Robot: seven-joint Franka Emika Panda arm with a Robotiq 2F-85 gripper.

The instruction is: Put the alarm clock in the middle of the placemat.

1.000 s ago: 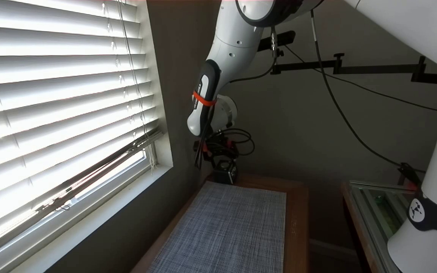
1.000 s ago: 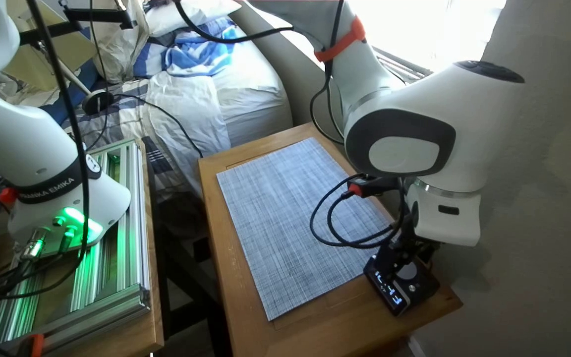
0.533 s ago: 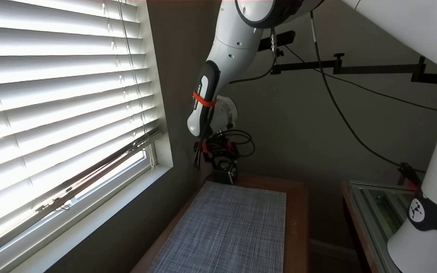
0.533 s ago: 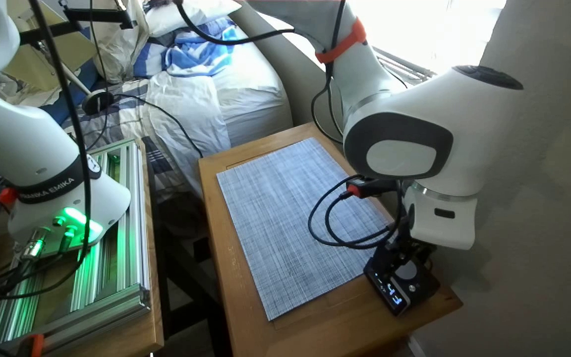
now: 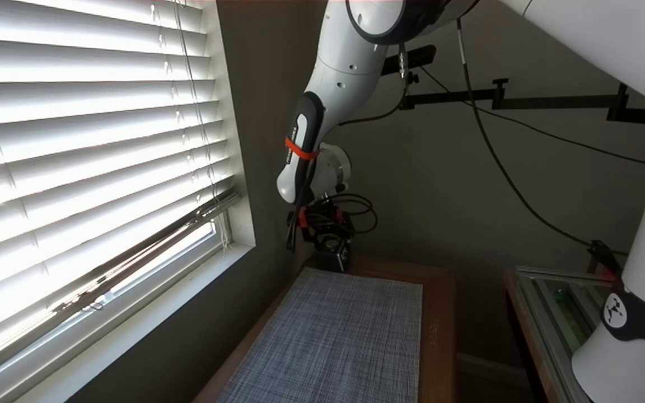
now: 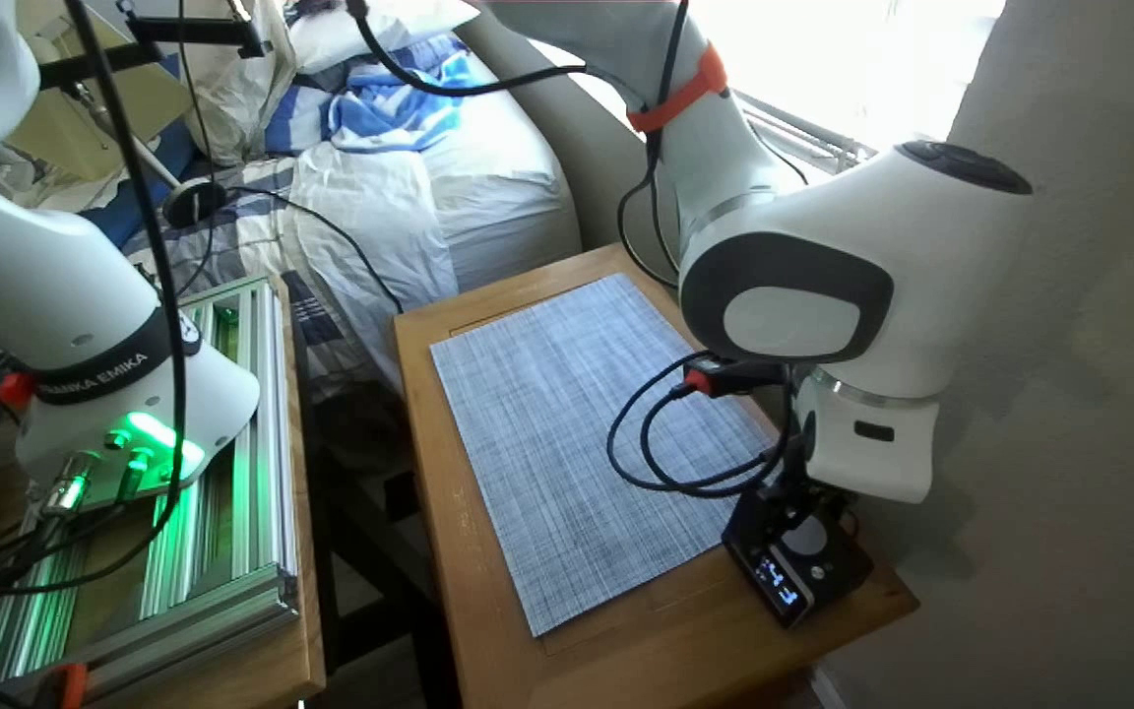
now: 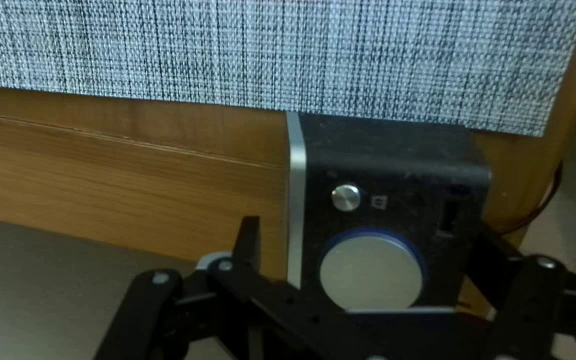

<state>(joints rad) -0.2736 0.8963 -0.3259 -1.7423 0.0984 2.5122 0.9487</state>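
The alarm clock (image 6: 828,586) is a dark box with a lit display and a pale round disc on top. It stands on the wooden table just past one end of the grey placemat (image 6: 577,443). The clock also shows in an exterior view (image 5: 331,261), beyond the far end of the placemat (image 5: 350,330). In the wrist view the clock (image 7: 398,195) touches or nearly touches the mat's edge (image 7: 248,55). My gripper (image 7: 368,250) is open around the clock. A gap shows between the left finger and the clock; the right finger is close to the clock's side.
The wooden table (image 6: 646,640) ends close behind the clock, near the wall (image 6: 1069,443). A thin cord (image 7: 538,215) runs off behind the clock. Looped cables (image 6: 685,483) hang from the wrist over the mat. A window with blinds (image 5: 104,140) is beside the table.
The wrist has come down slightly and shifted a little toward the mat side in an exterior view. The clock and the placemat have not moved.
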